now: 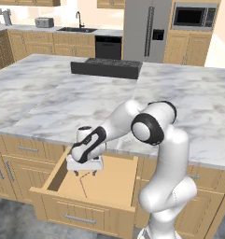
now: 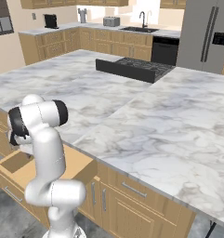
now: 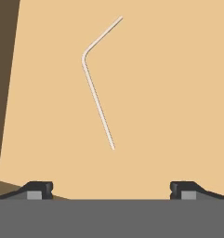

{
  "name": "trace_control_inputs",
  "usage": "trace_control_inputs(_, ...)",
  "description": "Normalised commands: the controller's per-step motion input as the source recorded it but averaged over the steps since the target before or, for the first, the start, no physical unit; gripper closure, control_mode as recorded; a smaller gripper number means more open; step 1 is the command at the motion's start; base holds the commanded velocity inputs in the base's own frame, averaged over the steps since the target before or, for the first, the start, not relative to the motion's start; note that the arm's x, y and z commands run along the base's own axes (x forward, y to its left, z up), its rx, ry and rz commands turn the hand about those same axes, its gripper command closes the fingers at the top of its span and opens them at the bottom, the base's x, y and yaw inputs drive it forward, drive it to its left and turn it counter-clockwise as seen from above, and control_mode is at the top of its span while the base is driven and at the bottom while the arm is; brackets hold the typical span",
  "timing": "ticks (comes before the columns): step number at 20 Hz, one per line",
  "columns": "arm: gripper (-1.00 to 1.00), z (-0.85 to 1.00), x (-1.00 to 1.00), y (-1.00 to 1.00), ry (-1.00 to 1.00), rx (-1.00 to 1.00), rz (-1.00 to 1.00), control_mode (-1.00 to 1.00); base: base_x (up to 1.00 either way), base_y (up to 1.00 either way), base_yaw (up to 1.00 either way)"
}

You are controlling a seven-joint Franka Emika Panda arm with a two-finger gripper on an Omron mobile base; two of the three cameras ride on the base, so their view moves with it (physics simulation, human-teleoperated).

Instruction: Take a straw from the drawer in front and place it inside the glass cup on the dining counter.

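Note:
The drawer [image 1: 53, 176] stands pulled out below the dining counter [image 1: 48, 98], its front panel and silver handle [image 1: 80, 218] facing me. On its light-wood floor [image 3: 174, 93] lies the thin straw [image 1: 83, 186], bent near one end. In the hand view the straw [image 3: 97, 100] lies ahead of the fingertips, apart from them. My gripper [image 1: 85, 173] hangs open just above the drawer floor, pointing down, with nothing between its fingers [image 3: 39, 188]. The arm hides the hand in the right base view, where a corner of the drawer [image 2: 16, 163] shows. The glass cup is out of view.
A black cooktop [image 1: 107, 67] is set into the far side of the marble top. Narrower wooden drawer fronts [image 1: 25, 149] flank the open drawer. A fridge [image 1: 146, 28], a microwave [image 1: 194, 16] and a wall counter with a sink [image 1: 77, 29] stand far behind.

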Motion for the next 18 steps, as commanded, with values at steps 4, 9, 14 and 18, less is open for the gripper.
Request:
trace_control_inputs(4,-1.0,-0.16,0.03,0.0,-0.03,0.0,0.0,-1.0,0.0,0.0,0.0)
trace_control_inputs(9,-1.0,-0.16,0.05,0.0,-0.03,0.0,0.0,-1.0,0.0,0.0,0.0)
trace_control_inputs(14,-1.0,-0.16,0.1,0.04,-0.05,0.0,0.0,-1.0,0.0,0.0,0.0)
trace_control_inputs(18,-1.0,-0.09,0.08,0.08,-0.08,0.0,0.0,-1.0,0.0,0.0,0.0)
